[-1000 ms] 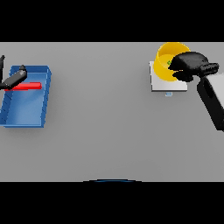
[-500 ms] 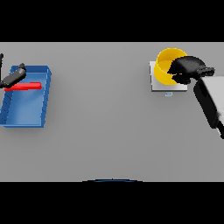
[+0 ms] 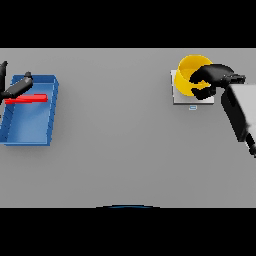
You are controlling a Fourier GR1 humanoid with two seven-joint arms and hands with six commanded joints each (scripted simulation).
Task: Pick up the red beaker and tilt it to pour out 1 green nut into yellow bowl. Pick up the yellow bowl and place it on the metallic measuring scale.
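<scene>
- The yellow bowl (image 3: pixel 191 75) sits upright on the metallic measuring scale (image 3: pixel 178 94), at the table's far right, mouth facing up.
- The right hand (image 3: pixel 210 80) is curled over the bowl's right rim, letting go of it; the bowl lies just to this hand's left.
- The left hand (image 3: pixel 15 88) is far off, over the blue tray (image 3: pixel 30 125), touching the red beaker (image 3: pixel 27 99), which lies with its long axis left-right; whether it grips cannot be told.
- Judged: only release remains.

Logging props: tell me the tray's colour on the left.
Blue tray, seen in the head view.
</scene>
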